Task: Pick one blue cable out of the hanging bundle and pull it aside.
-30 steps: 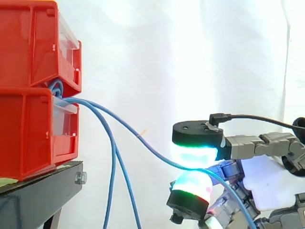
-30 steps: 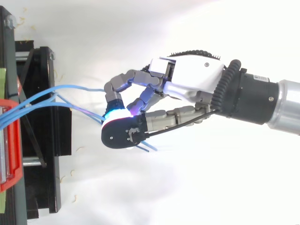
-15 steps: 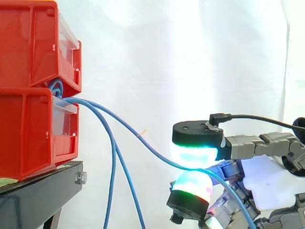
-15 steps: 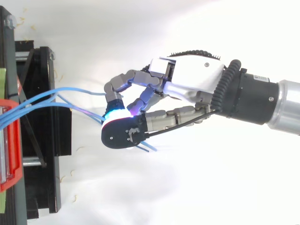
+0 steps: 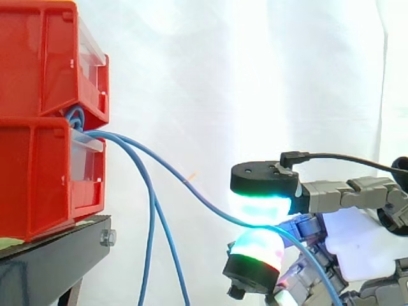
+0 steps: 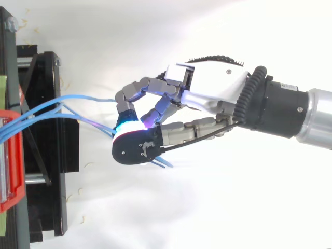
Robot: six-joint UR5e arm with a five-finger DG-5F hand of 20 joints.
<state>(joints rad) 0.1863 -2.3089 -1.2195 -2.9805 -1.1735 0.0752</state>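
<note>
Pinching one blue cable (image 5: 204,200), robot hand (image 6: 207,83) near stacked red bins (image 5: 38,115), two other cables (image 5: 152,236) hanging between.

Bins (image 5: 44,127): solid red, with clear pale fronts. Stand (image 5: 57,261): black. Blue cable (image 5: 183,183) and the other cables (image 5: 152,223): plain blue. Hand (image 6: 207,85): white shell, grey fingers. I read its pads (image 5: 262,207) as cyan-green, the lower perhaps tinged magenta. Curtain (image 5: 255,76): white.
</note>
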